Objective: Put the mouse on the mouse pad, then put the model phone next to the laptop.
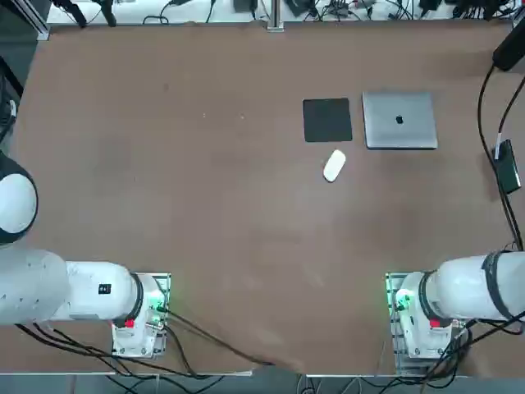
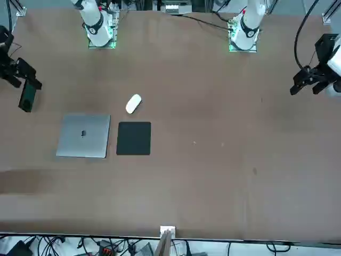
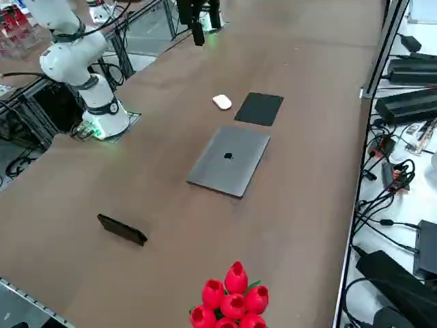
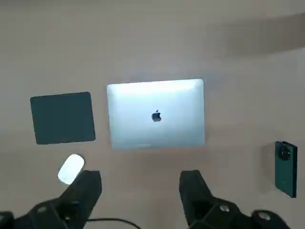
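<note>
The white mouse (image 1: pixel 334 165) lies on the bare table just nearer the robot than the black mouse pad (image 1: pixel 327 120), a small gap between them. The silver laptop (image 1: pixel 399 120) lies closed beside the pad, on the pad's right. The dark model phone (image 1: pixel 508 169) stands on its edge near the table's right edge, well apart from the laptop. My right gripper (image 4: pixel 141 187) hangs high above the table with its fingers (image 4: pixel 88 187) spread wide and nothing between them. The wrist view shows the mouse (image 4: pixel 71 168), the pad (image 4: pixel 62 118), the laptop (image 4: pixel 156 114) and the phone (image 4: pixel 286 168) all below the gripper.
A bunch of red artificial tulips (image 3: pixel 232 298) stands at the table's right side, near the phone (image 3: pixel 123 229). Cables and black boxes (image 3: pixel 410 102) crowd the strip beyond the table's far edge. Wide brown tabletop (image 1: pixel 180 189) lies to the left of the pad.
</note>
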### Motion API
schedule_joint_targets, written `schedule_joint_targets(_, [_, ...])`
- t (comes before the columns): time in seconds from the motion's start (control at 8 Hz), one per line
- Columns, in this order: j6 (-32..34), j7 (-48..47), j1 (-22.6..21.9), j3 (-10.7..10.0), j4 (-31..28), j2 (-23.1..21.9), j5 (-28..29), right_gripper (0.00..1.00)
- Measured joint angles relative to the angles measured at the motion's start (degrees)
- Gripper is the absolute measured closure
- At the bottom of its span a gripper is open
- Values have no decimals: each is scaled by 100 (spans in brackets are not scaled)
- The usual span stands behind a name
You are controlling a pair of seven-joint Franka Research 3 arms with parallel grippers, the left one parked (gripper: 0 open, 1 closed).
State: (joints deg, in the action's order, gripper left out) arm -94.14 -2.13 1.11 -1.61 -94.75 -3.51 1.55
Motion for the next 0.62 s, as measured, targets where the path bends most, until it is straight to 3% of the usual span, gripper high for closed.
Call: schedule_joint_targets(0.62, [5, 1, -70, 3, 0, 2, 0, 0])
